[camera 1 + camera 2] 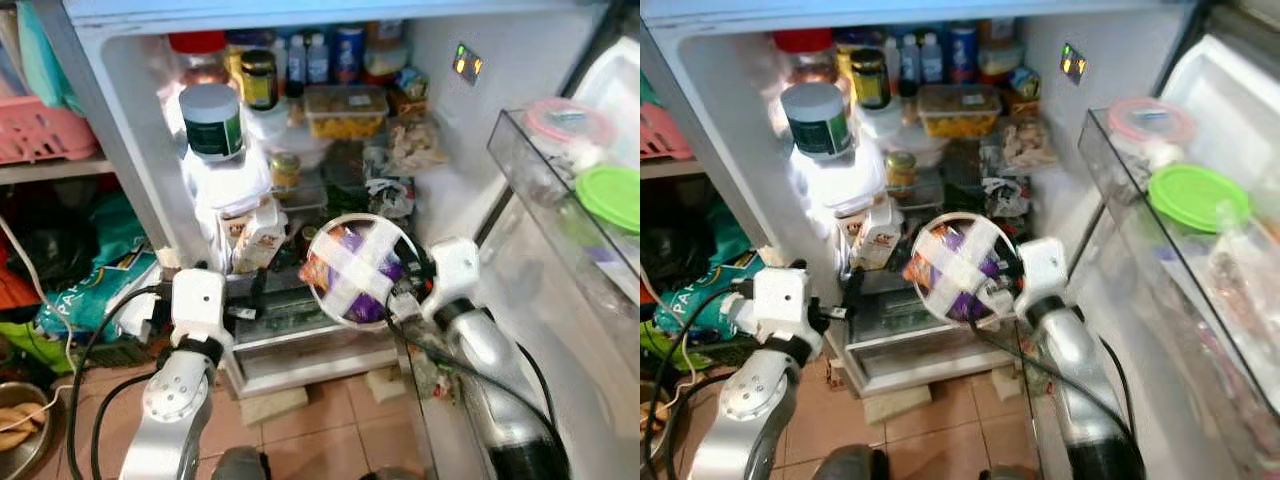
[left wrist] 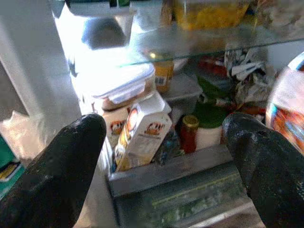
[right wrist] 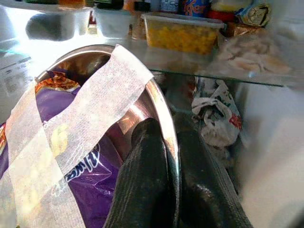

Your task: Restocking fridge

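Observation:
A steel bowl (image 1: 362, 270) holding a purple snack packet under crossed white tape hangs tilted in front of the open fridge's lower shelves. My right gripper (image 1: 405, 290) is shut on the bowl's rim (image 3: 166, 142), one finger inside and one outside. My left gripper (image 1: 250, 300) is open by the fridge's lower left, near a small carton (image 2: 142, 133) and the crisper drawer (image 2: 190, 199). Nothing lies between its fingers (image 2: 57, 175).
The fridge shelves are crowded: a green-labelled tub (image 1: 212, 122), jars, a yellow food box (image 1: 346, 110) and bags. The open door's rack (image 1: 560, 180) at the right holds lidded containers. A pink basket (image 1: 35, 130) and bags sit at the left, above a tiled floor.

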### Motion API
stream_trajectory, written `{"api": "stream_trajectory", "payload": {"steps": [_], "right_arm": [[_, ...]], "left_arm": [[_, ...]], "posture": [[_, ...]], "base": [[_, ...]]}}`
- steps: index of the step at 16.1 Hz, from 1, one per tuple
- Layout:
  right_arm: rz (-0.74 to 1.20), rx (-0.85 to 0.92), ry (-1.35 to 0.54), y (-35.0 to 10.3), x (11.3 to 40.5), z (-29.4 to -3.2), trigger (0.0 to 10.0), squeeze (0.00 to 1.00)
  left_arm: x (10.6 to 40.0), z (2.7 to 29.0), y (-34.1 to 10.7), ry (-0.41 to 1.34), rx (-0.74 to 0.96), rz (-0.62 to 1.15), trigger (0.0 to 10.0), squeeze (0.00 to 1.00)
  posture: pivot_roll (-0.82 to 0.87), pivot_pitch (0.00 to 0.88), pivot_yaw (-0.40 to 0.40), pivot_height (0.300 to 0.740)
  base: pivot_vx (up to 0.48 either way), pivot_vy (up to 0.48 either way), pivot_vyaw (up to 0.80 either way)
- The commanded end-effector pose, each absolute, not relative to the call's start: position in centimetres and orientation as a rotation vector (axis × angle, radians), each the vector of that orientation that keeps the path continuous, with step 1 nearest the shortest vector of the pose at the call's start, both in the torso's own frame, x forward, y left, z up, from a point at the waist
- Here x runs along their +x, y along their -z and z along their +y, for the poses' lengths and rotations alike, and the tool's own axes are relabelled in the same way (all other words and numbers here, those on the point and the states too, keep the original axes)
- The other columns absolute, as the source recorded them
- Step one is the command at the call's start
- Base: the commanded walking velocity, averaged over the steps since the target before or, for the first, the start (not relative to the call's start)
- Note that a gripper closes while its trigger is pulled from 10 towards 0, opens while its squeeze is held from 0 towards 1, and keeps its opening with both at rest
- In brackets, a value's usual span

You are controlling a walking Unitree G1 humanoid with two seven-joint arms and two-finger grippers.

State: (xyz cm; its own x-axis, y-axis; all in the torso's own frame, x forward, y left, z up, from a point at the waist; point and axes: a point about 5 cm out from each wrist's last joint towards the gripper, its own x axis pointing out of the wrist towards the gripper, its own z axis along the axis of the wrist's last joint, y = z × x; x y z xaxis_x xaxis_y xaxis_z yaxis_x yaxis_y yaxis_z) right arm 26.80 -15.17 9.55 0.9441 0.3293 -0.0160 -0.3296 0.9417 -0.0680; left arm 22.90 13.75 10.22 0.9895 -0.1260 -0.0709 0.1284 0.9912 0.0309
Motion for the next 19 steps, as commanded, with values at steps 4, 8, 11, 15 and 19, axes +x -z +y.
{"api": "stream_trajectory", "payload": {"steps": [4,8,11,15,19], "right_arm": [[0.000,-0.090,-0.346,-10.5,24.8,-15.3,10.0,0.00],[0.015,-0.086,-0.317,-10.8,25.1,-15.7,10.0,0.00],[0.020,-0.085,-0.314,-11.0,25.4,-15.5,10.0,0.00],[0.018,-0.092,-0.328,-11.0,25.6,-15.2,10.0,0.00],[0.013,-0.103,-0.342,-11.2,25.7,-15.2,10.0,0.00]], "left_arm": [[22.3,14.6,-9.5,0.101,0.046,0.063,10.0,0.00],[22.3,14.4,-9.3,0.115,0.047,0.056,10.0,0.00],[22.3,14.5,-9.3,0.113,0.044,0.053,10.0,0.00],[22.3,14.6,-9.2,0.103,0.042,0.056,10.0,0.00],[22.3,14.7,-9.1,0.094,0.044,0.065,10.0,0.00]], "posture": [[0.05,0.000,-0.021,0.740],[0.05,0.000,-0.018,0.740],[0.06,0.000,-0.021,0.740],[0.06,0.000,-0.024,0.740],[0.06,0.000,-0.024,0.740]], "base": [[0.068,0.000,0.00],[0.301,0.000,0.00],[0.325,0.000,0.00],[0.320,0.000,0.00],[0.213,0.000,0.32]]}}
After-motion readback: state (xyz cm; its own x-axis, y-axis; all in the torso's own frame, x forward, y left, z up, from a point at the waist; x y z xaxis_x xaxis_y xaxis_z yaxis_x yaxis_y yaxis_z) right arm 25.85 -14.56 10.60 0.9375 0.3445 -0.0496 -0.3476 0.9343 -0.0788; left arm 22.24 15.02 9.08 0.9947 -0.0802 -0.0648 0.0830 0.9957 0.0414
